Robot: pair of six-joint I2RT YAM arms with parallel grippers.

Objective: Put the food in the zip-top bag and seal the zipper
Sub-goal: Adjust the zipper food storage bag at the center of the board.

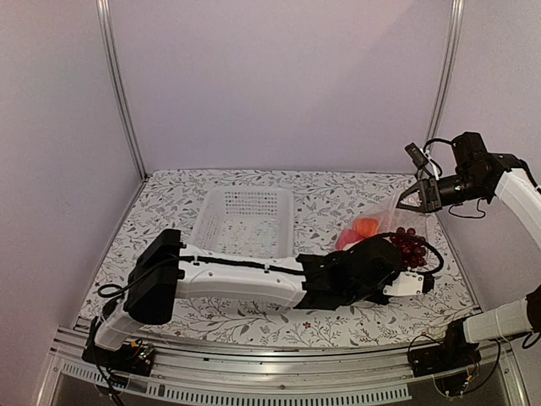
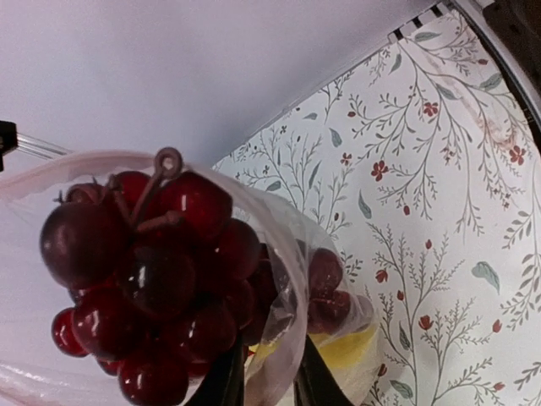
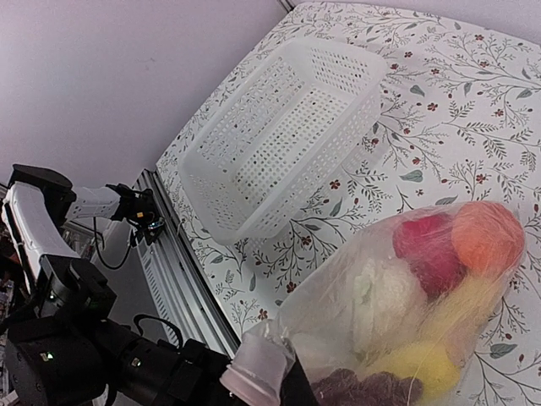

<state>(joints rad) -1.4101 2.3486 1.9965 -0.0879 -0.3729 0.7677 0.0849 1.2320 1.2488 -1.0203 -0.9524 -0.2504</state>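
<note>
The clear zip-top bag (image 1: 397, 222) lies at the table's right side, its mouth held up. Through its film in the right wrist view (image 3: 406, 288) I see the red pepper (image 3: 427, 245), orange fruit (image 3: 486, 237), white cauliflower (image 3: 385, 296) and a yellow piece (image 3: 431, 364). The dark grape bunch (image 2: 144, 288) sits at the mouth, partly behind the film; it also shows in the top view (image 1: 408, 245). My left gripper (image 2: 269, 376) is closing on the bag's near mouth edge. My right gripper (image 3: 283, 376) is shut on the far upper edge and lifts it (image 1: 416, 199). The zipper strip is not discernible.
The white perforated basket (image 1: 243, 222) stands empty at the table's middle back, left of the bag. My left arm (image 1: 245, 279) stretches across the front of the table. Metal frame posts stand at the back corners. The table's right edge is near the bag.
</note>
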